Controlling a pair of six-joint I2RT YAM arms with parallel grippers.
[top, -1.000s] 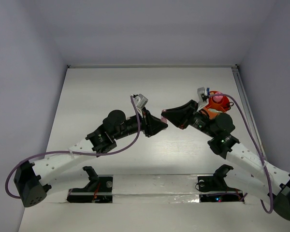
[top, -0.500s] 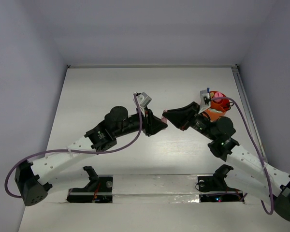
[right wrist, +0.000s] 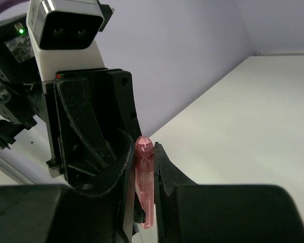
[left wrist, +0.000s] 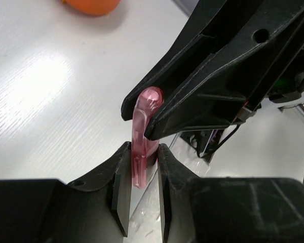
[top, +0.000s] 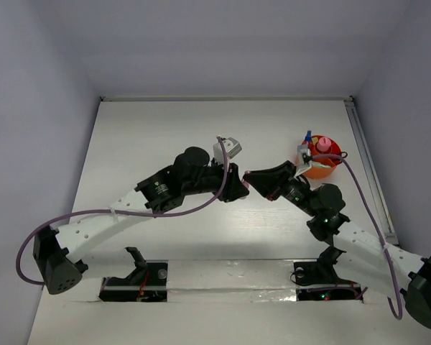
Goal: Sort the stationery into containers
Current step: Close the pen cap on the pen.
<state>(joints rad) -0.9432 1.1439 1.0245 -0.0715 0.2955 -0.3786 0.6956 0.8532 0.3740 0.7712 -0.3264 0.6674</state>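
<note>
Left end effector [left wrist: 142, 157] is pinched tight on one end of a stubby translucent pink plastic marker [left wrist: 139, 126]. The right end effector [right wrist: 143, 157] clamps the other end, so the marker runs straight between them above the white surface [top: 165, 129]. The round orange bowl [top: 320, 169] sits just behind the right one, so that arm's nearer imo.

arms [top: 93, 228]: white links, black joints | cables [top: 367, 195]: purple | wrist cameras [right wrist: 66, 30]: white
</note>
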